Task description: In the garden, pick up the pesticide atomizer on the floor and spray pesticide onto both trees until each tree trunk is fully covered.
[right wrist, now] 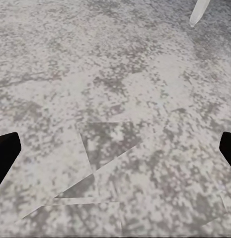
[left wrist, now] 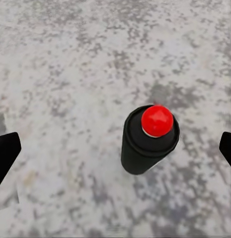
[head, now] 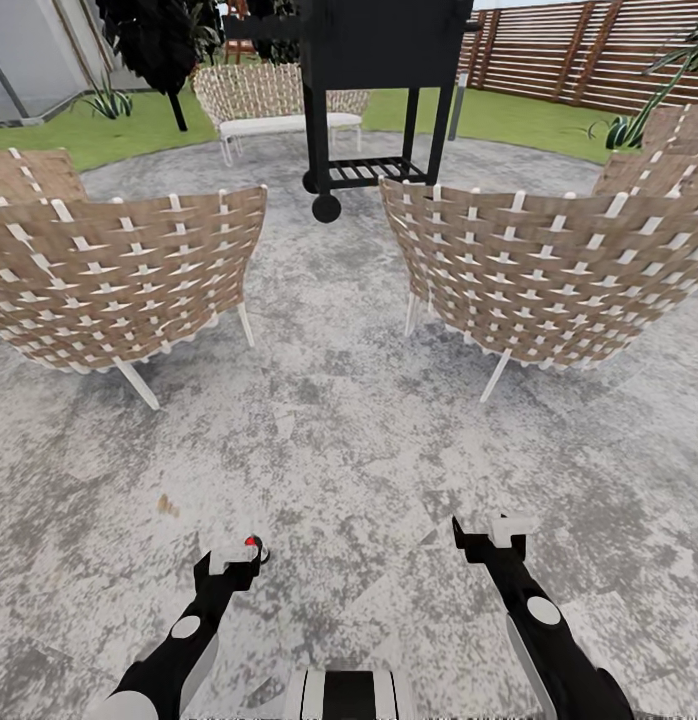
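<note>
Standing upright on the mottled grey paved floor (left wrist: 70,59), the black spray can (left wrist: 147,141) with its red cap is seen between the widely spread fingers of the left end effector (left wrist: 115,148), which holds nothing. From the head camera, only the red cap is seen beside the left end effector (head: 234,560). The right end effector (right wrist: 115,148) is likewise spread wide and empty. Ahead, two woven chairs (head: 119,275) flank a black grill cart (head: 374,90), with lawn (head: 139,135) and a slatted fence (head: 579,50) beyond.

Left end effector (left wrist: 115,148) fingers spread wide, right end effector (right wrist: 115,148) likewise, both arms lowered
</note>
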Motion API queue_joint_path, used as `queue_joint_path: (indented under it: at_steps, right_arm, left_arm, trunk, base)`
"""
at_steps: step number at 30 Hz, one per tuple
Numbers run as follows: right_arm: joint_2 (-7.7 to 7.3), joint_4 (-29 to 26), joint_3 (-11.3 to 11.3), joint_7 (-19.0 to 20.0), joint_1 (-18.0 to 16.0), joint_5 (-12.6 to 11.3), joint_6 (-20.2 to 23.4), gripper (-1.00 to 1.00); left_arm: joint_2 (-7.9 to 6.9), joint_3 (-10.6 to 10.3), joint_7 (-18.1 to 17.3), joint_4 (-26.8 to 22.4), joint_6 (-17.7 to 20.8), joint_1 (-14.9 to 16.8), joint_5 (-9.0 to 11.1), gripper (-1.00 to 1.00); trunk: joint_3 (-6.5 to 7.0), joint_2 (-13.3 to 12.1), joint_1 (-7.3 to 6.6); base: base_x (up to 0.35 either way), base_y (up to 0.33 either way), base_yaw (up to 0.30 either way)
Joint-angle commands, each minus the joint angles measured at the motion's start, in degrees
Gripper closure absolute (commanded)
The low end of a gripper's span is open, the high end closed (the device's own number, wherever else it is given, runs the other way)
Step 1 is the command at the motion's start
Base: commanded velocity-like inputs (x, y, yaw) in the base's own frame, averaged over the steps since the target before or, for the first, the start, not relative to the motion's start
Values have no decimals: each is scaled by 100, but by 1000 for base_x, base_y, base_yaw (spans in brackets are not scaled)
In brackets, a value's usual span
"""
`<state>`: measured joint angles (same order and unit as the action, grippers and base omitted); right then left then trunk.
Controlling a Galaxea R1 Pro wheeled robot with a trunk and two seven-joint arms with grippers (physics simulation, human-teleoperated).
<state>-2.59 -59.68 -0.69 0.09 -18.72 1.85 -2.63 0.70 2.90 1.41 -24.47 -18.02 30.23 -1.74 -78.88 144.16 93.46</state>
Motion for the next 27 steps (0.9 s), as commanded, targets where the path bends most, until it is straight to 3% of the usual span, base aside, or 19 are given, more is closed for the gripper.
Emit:
queue_joint_path:
  at_steps: [1, 7, 14, 21, 27]
  right_arm:
    - [1, 0, 1, 0, 0, 0, 0, -100]
    - [4, 0, 1, 0, 0, 0, 2, -100]
    - [4, -3, 4, 0, 0, 0, 3, -100]
    - [4, 0, 2, 0, 0, 0, -1, -100]
    - [4, 0, 4, 0, 0, 0, 1, -100]
  left_arm:
    - [0, 0, 0, -1, 0, 0, -1, -100]
    - [-4, 0, 0, -3, 0, 0, -1, -100]
    - [-2, 0, 0, -4, 0, 0, -2, -100]
    - [-8, 0, 0, -5, -1, 0, -2, -100]
    - [-9, 0, 0, -3, -2, 0, -2, -100]
  trunk:
    - [-27, 2, 2]
    - [-179, 10, 18]
    - [-256, 12, 23]
    - [-432, 22, 41]
    - [-451, 22, 41]
  base:
    - [0, 0, -135]
    - [0, 0, -128]
    - [0, 0, -12]
    - [0, 0, 0]
    - [0, 0, 0]
